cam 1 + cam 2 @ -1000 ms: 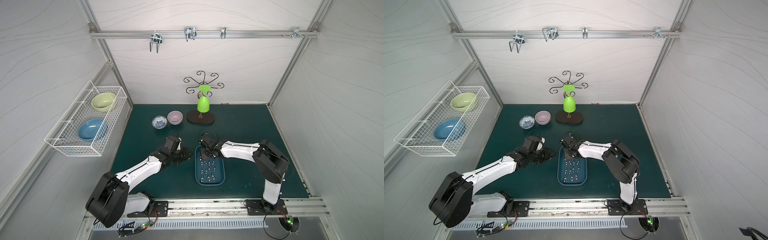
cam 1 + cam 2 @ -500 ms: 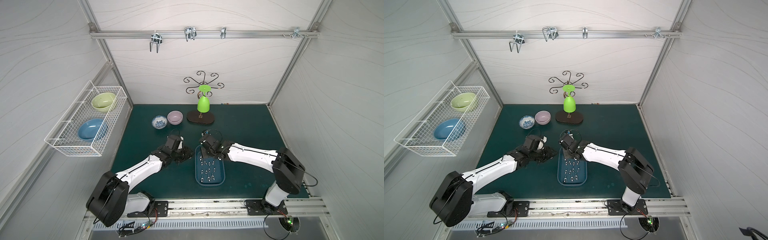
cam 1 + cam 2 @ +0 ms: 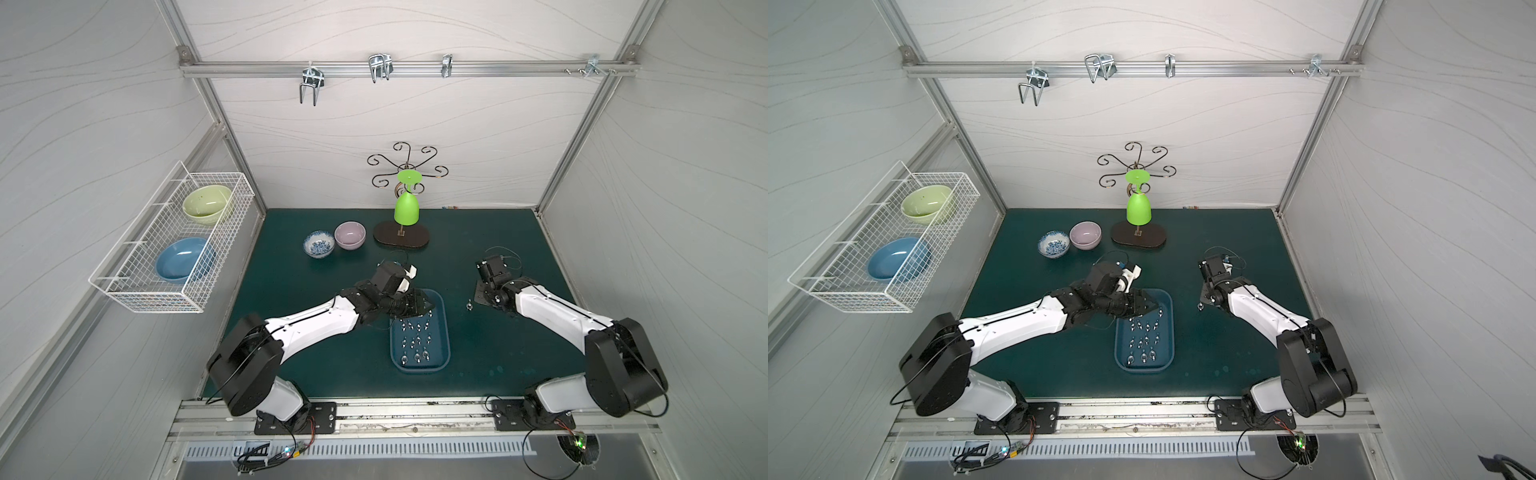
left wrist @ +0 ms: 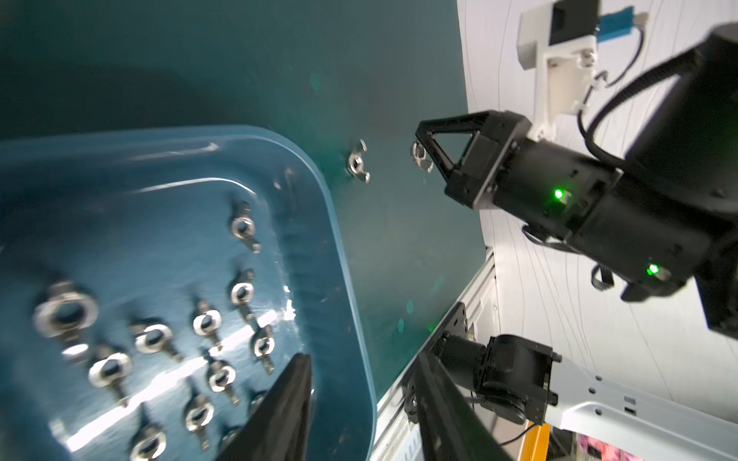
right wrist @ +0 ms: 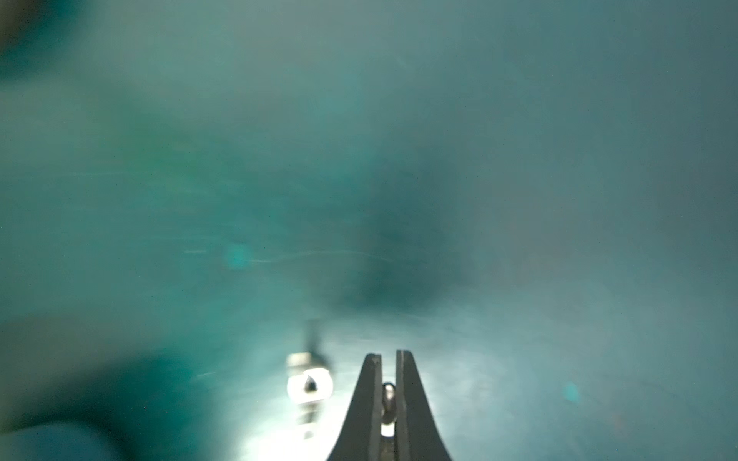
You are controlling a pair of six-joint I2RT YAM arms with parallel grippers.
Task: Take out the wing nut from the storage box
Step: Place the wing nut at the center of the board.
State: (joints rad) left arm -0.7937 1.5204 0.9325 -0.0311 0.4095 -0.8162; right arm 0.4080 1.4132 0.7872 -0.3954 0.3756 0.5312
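Right claw [image 5: 389, 355] pinched a wing nut [image 4: 421, 157], clear of the storage box [image 3: 440, 353], just right of it, beside a second nut [image 4: 357, 165] on the surface [image 3: 332, 353]. Only the drop seemed left. Left claw [image 3: 430, 307] hung half-spread, empty, over the box.

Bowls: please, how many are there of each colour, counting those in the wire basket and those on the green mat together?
pale green bowl: 1
blue bowl: 1
white bowl with blue pattern: 1
lilac bowl: 1
Total: 4
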